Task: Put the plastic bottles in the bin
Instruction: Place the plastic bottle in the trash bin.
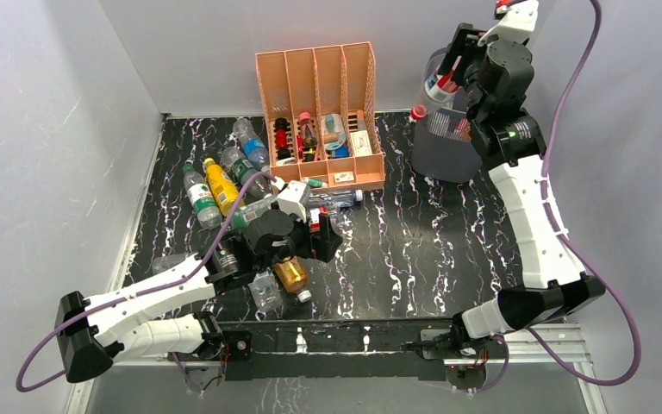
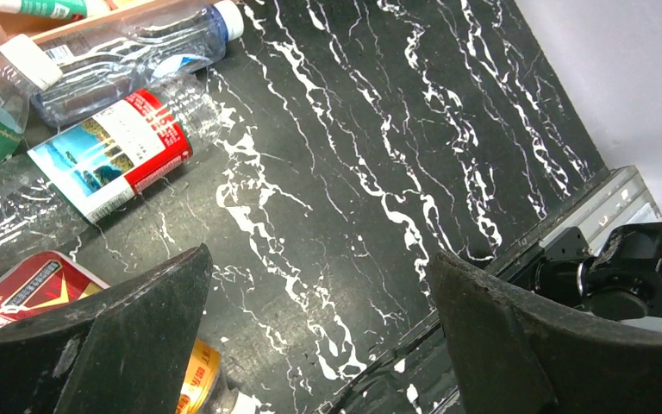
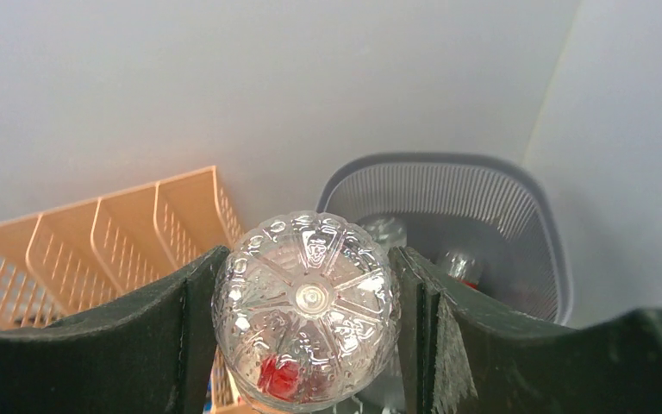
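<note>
My right gripper [image 1: 445,79] is raised over the dark grey mesh bin [image 1: 444,151] at the back right and is shut on a clear bottle [image 1: 438,84], whose red cap [image 1: 417,112] points down. The right wrist view shows that bottle's base [image 3: 306,297] pinched between both pads, and the bin [image 3: 517,207] below holds other bottles [image 3: 459,266]. My left gripper [image 1: 314,241] hangs open and holds nothing [image 2: 319,254] over the dark tabletop. An amber bottle [image 1: 291,274] lies beside it. A red-labelled clear bottle [image 2: 112,159] and a blue-capped one [image 2: 138,47] lie further off. Several more bottles [image 1: 220,183] lie at the left.
A peach four-slot organizer [image 1: 319,86] with small items stands at the back centre, left of the bin. Grey walls close in the left, back and right sides. The metal base rail [image 1: 362,336] runs along the near edge.
</note>
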Motion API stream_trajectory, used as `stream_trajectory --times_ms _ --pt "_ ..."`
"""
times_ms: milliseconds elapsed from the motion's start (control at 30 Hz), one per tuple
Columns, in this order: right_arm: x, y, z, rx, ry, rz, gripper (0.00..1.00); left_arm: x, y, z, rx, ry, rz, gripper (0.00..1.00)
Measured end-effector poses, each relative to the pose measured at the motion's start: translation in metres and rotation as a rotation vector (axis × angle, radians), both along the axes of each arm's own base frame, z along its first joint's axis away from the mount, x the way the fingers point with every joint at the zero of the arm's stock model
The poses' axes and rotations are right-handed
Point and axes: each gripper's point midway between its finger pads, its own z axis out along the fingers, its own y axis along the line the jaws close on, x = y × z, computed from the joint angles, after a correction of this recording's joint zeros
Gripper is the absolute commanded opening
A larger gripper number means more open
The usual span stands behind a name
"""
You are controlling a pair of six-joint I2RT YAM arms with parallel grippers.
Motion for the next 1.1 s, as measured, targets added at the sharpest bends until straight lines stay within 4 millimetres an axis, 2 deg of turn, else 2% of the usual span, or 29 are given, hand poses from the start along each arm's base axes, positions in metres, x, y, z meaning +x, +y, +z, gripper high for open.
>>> stream_trajectory --times_ms 167,367,600,667,800,833,967,1100 --pt "0.003 -0.022 0.025 -0.002 -0.096 -0.087 0.56 -0.002 0.003 -0.009 0.015 0.012 0.003 0.98" --pt "0.001 -0.041 0.046 -0.018 -0.172 -0.169 0.56 -0.003 0.005 -0.015 0.026 0.023 0.009 0.98" --pt "0.004 -0.084 0.062 -0.043 -0.231 -0.299 0.58 -0.001 0.014 -0.03 0.07 0.056 0.056 0.98" --pt "0.01 -0.097 0.059 -0.047 -0.223 -0.331 0.58 -0.002 0.02 -0.039 0.098 0.081 0.082 0.98" --pt "0.024 -0.113 0.035 -0.039 -0.174 -0.355 0.61 -0.005 0.029 -0.051 0.132 0.131 0.123 0.98" --pt "0.027 -0.115 0.028 -0.033 -0.159 -0.356 0.64 -0.006 0.032 -0.053 0.137 0.143 0.133 0.98" --pt "0.046 -0.122 0.004 -0.013 -0.106 -0.35 0.97 -0.012 0.041 -0.064 0.163 0.197 0.172 0.98" --pt "0.069 -0.124 -0.022 -0.005 -0.029 -0.336 0.98 -0.018 0.052 -0.074 0.194 0.243 0.209 0.98"
